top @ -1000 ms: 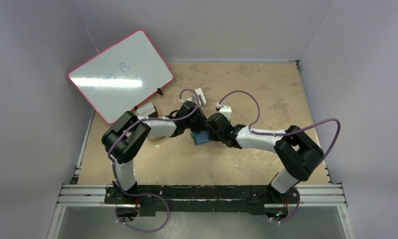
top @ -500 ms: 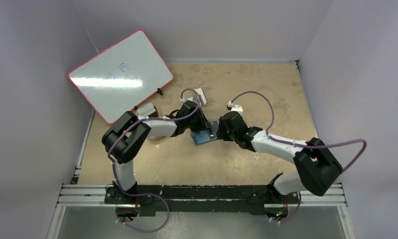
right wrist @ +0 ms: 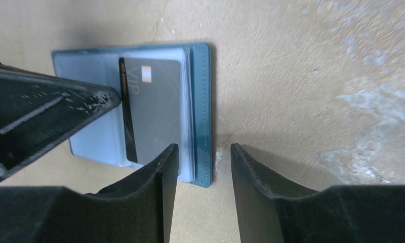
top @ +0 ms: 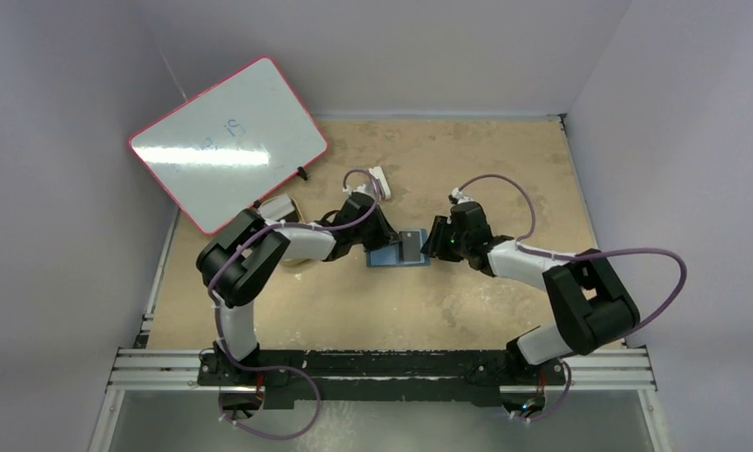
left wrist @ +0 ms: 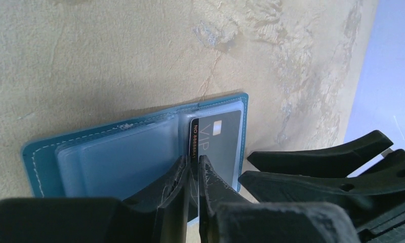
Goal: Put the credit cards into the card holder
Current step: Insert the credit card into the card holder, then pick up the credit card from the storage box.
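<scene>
The teal card holder (top: 382, 256) lies open and flat on the table, its clear pockets (left wrist: 119, 157) facing up. A grey credit card (top: 411, 245) marked VIP rests on its right half (right wrist: 157, 106). My left gripper (left wrist: 192, 163) has its jaws almost together at the fold, beside the card's dark stripe. A thin clear pocket leaf of the holder sits between them. My right gripper (right wrist: 200, 152) is open and holds nothing. It straddles the holder's right edge (right wrist: 206, 101), one finger over the card and the other over bare table.
A red-framed whiteboard (top: 227, 141) leans at the back left. A small white block (top: 380, 179) lies behind the left gripper. A tan tray (top: 293, 261) is partly hidden under the left arm. Side walls close in the table.
My right gripper has drawn back to the right edge of the holder, which now lies open with the grey card on it. My left gripper's jaws have closed in.
</scene>
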Tool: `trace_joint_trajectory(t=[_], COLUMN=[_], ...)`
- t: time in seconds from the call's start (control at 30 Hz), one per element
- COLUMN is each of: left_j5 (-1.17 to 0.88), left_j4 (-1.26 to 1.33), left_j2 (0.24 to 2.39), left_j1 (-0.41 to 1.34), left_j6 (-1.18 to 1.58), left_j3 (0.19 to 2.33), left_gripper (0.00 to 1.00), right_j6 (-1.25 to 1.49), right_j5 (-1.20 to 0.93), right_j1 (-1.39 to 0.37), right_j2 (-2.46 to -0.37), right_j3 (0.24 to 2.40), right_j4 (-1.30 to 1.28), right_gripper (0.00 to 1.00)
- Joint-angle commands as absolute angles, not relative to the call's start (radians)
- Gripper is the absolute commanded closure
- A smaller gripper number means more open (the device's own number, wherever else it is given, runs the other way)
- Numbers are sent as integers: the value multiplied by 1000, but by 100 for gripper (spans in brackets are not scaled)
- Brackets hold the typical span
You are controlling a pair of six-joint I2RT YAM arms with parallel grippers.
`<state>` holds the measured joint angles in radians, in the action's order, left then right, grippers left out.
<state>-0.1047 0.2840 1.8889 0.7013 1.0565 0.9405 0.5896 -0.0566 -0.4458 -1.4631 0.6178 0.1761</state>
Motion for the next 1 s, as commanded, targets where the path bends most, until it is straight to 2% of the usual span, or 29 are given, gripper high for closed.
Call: trace_joint_trajectory(t=[0.0,0.37,0.53,0.7,0.97], left_j5=[-123,-127,-122,-74,227], left_j4=[317,361,341,168,-312], left_j2=[1879,1801,1735,1610,1429], left_j1=[717,790,792,792,789], left_j6=[1063,1111,1072,943,633], left_j3=[947,853,839,889,1067], left_gripper=[91,88,88,72,45], right_j6=[591,700,696,672,636], right_j5=[-133,-228,-134,-48,3], right_j1=[-447,-455,-457,-456,-456], right_j2=[-1464,-1375,-1271,-1108,-905], right_j3=[584,393,379,417,456], right_j4=[238,409,278,124,25], right_gripper=[55,58,56,41,17])
